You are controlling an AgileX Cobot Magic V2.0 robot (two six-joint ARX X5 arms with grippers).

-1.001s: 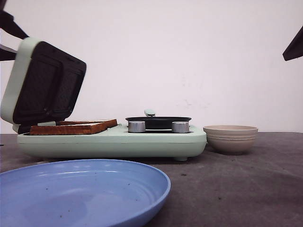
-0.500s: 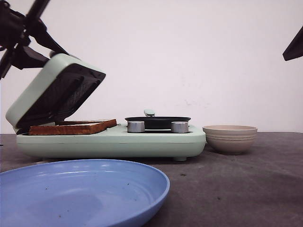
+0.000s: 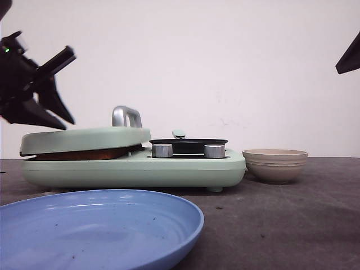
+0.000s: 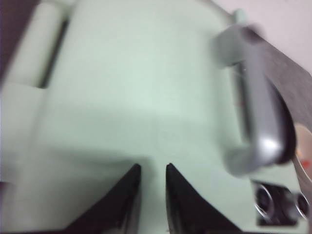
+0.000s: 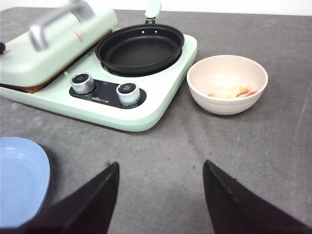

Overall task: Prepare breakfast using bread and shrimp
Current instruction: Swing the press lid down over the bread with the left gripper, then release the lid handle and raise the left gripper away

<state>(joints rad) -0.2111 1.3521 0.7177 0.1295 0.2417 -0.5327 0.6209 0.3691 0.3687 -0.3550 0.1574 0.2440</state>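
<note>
The pale green sandwich maker [image 3: 135,169] has its lid [image 3: 84,138] down on the bread [image 3: 84,153], of which only a brown crust edge [image 5: 24,88] shows in the slit. My left gripper [image 3: 66,122] hangs just above the lid's left end. In the left wrist view my left gripper [image 4: 151,168] is over the lid [image 4: 131,83], its jaws nearly together with nothing between them, the silver handle [image 4: 258,112] beside it. The shrimp [image 5: 239,91] lie in the beige bowl [image 5: 227,106]. My right gripper [image 5: 161,165] stands open above bare table.
A black pan [image 5: 140,48] sits on the maker's right half, behind two silver knobs [image 5: 127,92]. A large blue plate [image 3: 95,225] lies at the front left. The beige bowl [image 3: 274,164] stands to the right of the maker on the grey table.
The maker's lid has swung from upright down onto the bread. My left gripper came down and to the right with it. The right arm has not moved.
</note>
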